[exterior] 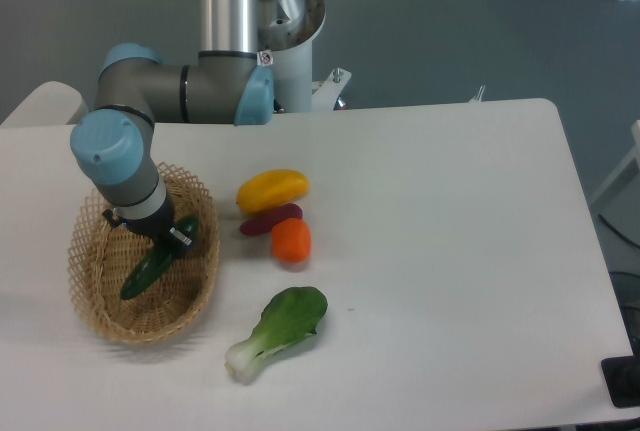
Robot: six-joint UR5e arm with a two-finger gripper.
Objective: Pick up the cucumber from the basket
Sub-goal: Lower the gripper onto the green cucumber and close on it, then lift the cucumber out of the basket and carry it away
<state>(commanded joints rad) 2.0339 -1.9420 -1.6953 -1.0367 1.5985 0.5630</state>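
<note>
Cucumber [150, 269]: laid inside the basket [95, 296], long axis slanted from lower left to upper right.
Gripper [178, 238]: set at the cucumber's upper-right end; finger spacing cannot be told.

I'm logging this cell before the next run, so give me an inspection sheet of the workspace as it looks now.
Surface: white table, bare on its right half.
Job's things: cucumber lies tilted inside the wicker basket at the table's left.
Clutter: yellow vegetable, dark purple vegetable, orange vegetable grouped right of the basket; bok choy nearer the front edge.
Grippers: gripper down in the basket at the cucumber's upper end; whether it is closed on it cannot be told.
Cables: nothing seen on the table.
Surroundings: grey floor; blue items at top right, cropped.
</note>
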